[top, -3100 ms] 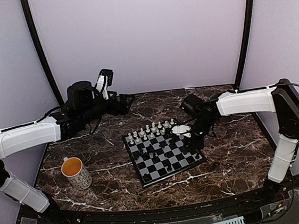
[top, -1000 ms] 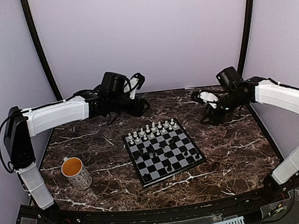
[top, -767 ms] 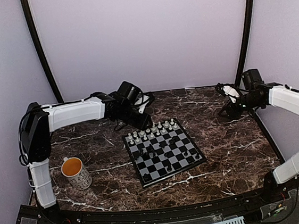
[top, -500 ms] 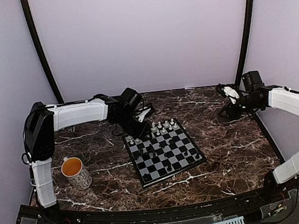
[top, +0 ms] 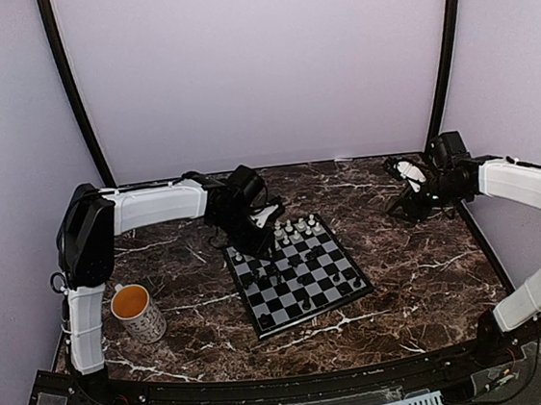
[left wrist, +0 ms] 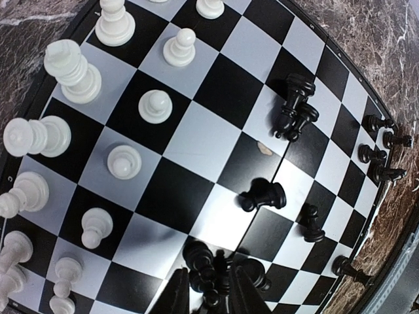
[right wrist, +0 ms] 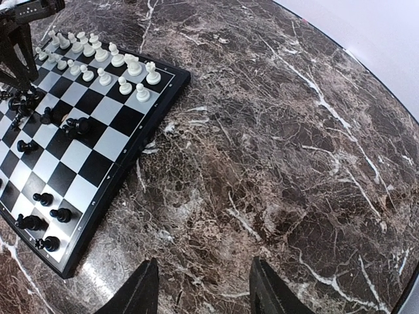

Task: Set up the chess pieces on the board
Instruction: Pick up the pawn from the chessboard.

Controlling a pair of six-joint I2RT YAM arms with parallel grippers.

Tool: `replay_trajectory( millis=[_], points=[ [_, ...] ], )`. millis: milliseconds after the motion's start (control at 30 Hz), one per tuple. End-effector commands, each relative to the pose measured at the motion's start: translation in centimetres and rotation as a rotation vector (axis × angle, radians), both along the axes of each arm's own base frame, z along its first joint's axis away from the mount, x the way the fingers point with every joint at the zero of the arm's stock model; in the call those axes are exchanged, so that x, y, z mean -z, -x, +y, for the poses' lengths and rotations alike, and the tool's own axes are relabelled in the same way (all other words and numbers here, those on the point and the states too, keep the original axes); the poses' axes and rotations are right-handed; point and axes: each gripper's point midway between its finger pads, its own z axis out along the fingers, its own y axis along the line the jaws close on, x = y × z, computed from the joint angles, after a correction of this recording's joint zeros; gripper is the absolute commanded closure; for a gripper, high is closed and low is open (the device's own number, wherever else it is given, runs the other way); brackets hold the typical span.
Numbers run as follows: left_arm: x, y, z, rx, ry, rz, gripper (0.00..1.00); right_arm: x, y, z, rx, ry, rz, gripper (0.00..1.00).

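The board (top: 314, 318) lies mid-table. White chess pieces (top: 288, 230) line its far edge and black ones (top: 305, 300) are scattered over the near half. My left gripper (top: 261, 242) hangs over the board's far-left part. In the left wrist view its fingers (left wrist: 177, 296) straddle a tight cluster of black pieces (left wrist: 208, 278). The gap is narrow, and I cannot tell whether they pinch one. A black piece (left wrist: 262, 196) lies on its side. My right gripper (top: 400, 194) is off the board at the back right, open (right wrist: 203, 288) over bare marble.
A mug (top: 137, 313) with an orange inside stands at the front left. In the right wrist view the board's dark rim (right wrist: 134, 163) lies well left of the fingers. The marble tabletop (top: 422, 264) surrounds the board, with curved black posts at the back corners.
My left arm has swung from the back of the table down onto the board's far-left part, and its jaws have narrowed. My right arm has moved up from the board's right side to the back right, its jaws much wider.
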Motion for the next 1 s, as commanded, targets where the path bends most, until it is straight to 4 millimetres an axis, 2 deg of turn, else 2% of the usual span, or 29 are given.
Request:
replay_trajectory(
  millis=[0, 367, 533, 833, 967],
  points=[
    [-0.8, 0.0, -0.7, 0.012, 0.002, -0.002, 0.76, -0.3, -0.2, 1.0, -0.038, 0.004, -0.024, 0.51],
    [-0.1, -0.2, -0.9, 0.017, -0.026, 0.002, 0.8, 0.3, 0.2, 1.7, -0.063, 0.032, -0.022, 0.51],
    [-0.1, 0.1, -0.6, 0.023, -0.06, -0.004, 0.76, 0.4, 0.2, 1.8, -0.069, 0.037, -0.02, 0.51],
    [0.1, 0.3, -0.3, 0.028, -0.08, -0.002, 0.85, 0.6, 0.3, 2.0, -0.074, 0.045, -0.017, 0.51],
    [0.2, 0.5, -0.2, 0.029, -0.084, 0.007, 0.84, 0.6, 0.4, 2.1, -0.081, 0.047, -0.014, 0.51]
  ],
)
